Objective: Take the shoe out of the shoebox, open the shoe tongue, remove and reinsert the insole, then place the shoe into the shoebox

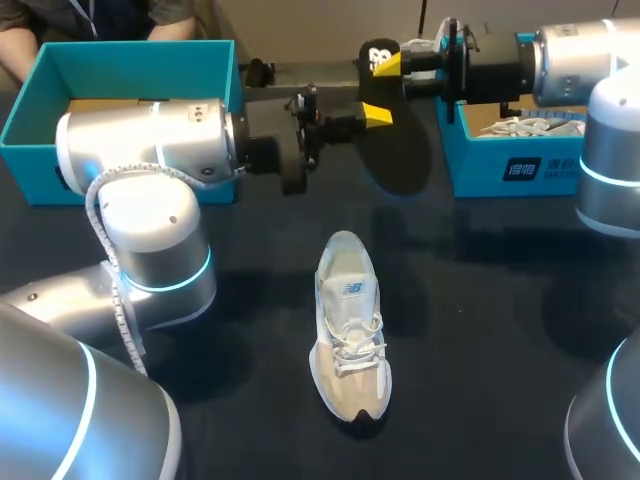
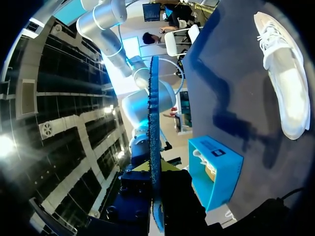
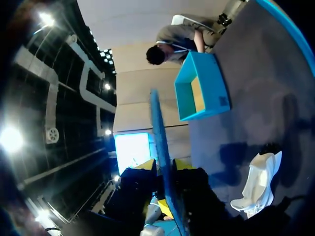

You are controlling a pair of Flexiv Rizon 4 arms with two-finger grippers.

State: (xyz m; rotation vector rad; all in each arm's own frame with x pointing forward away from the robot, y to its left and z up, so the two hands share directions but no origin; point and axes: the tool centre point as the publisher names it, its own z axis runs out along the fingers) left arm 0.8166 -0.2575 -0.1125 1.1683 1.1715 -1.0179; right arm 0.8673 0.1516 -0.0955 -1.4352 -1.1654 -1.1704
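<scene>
Currently | insole (image 2: 153,123) is clamped edge-on by left fingers (image 1: 377,115) and right fingers (image 1: 385,63) | held aloft beyond shoe (image 1: 350,325) on bench (image 1: 500,330)

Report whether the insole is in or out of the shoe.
Out: left gripper and right gripper pinch the insole midair; shoe lies on the table.

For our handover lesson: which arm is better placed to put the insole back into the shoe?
Probably left. The left gripper and right gripper both grip the insole, but the left's end is nearer the shoe.
</scene>
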